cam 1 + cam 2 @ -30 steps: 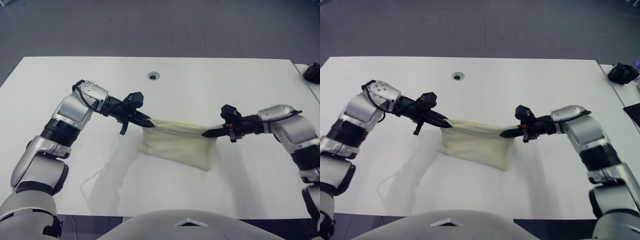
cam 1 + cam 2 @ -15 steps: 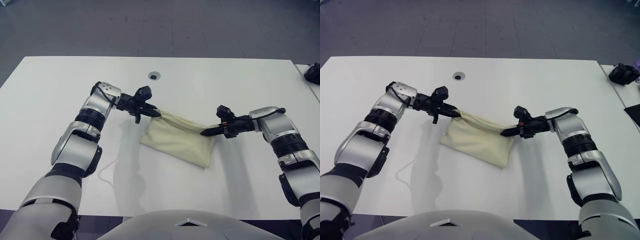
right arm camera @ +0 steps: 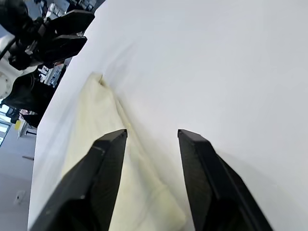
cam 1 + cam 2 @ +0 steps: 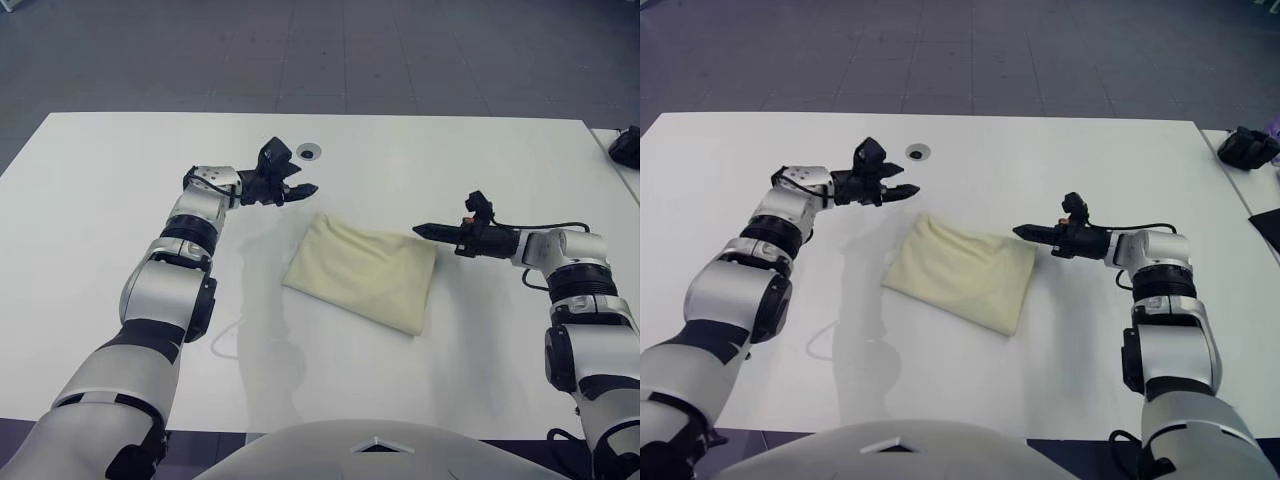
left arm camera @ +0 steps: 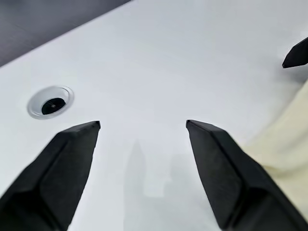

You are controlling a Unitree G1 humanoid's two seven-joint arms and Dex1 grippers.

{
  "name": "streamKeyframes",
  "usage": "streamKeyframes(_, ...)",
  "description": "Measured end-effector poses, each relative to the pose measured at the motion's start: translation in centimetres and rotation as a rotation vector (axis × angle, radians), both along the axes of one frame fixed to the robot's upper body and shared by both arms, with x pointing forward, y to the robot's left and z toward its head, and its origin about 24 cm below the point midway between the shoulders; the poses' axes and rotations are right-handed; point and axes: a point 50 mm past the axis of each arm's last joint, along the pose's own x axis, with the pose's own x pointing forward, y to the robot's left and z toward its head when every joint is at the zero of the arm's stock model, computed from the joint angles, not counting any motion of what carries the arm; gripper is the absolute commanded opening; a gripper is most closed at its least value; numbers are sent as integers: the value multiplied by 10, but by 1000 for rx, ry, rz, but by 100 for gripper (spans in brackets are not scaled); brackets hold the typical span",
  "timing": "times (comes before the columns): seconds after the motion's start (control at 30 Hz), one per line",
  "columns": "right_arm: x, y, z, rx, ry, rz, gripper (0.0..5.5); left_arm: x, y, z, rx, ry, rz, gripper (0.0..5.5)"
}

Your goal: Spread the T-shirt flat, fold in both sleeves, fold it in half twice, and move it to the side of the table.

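The broad white rectangular table in front of me has a smooth, plain top. A pale yellow cloth T-shirt lies flat on it near the middle, folded into a compact, roughly rectangular bundle set at a slant to the table's edges. Toward the far edge, a small round grey-rimmed cable hole sits in the tabletop, near the shirt but apart from it. Beyond my right-hand edge, a second white surface carries a black object.
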Motion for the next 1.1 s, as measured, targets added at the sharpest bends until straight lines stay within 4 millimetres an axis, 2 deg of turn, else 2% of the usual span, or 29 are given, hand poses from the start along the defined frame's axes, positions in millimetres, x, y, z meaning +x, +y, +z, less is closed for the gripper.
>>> streamKeyframes(0.03, 2, -3, 4, -7, -21, -31, 274, 1, 0, 7, -22, -36, -6, 406)
streamKeyframes(0.07, 3, -4, 7, -8, -40, -45, 294, 1, -1, 11, -41, -60, -20, 390)
streamKeyframes(0.17, 5, 1, 30, 17, -144, -42, 247, -6, -4, 24, -88, -132, -110, 350)
streamKeyframes(0.23, 4, 22, 48, 61, -219, 24, 214, -17, -7, 20, -114, -124, -171, 316)
streamKeyframes(0.33, -1, 60, 51, 129, -235, 125, 168, -33, -13, 9, -104, -71, -249, 268)
streamKeyframes(0.4, -4, 82, 46, 162, -208, 176, 137, -43, -16, 2, -108, -17, -292, 234)
streamKeyframes(0.5, -6, 104, 33, 193, -165, 183, 90, -53, -24, -9, -77, 45, -344, 185)
streamKeyframes(0.57, -3, 110, 21, 182, -137, 151, 54, -55, -31, -18, -61, 69, -343, 148)
streamKeyframes(0.67, -4, 110, -11, 130, -20, 88, 6, -57, -45, -40, -44, 127, -331, 97)
streamKeyframes(0.77, 0, 114, -18, 64, -43, 120, 0, -56, -45, -61, -1, 168, -280, 50)
streamKeyframes(0.93, 16, 106, -19, 80, -56, 12, 0, -45, -37, -63, -7, 131, -182, 126)
streamKeyframes(1.1, 18, 98, -18, 133, -27, -73, 0, -41, -27, -64, -54, 159, -131, 210)
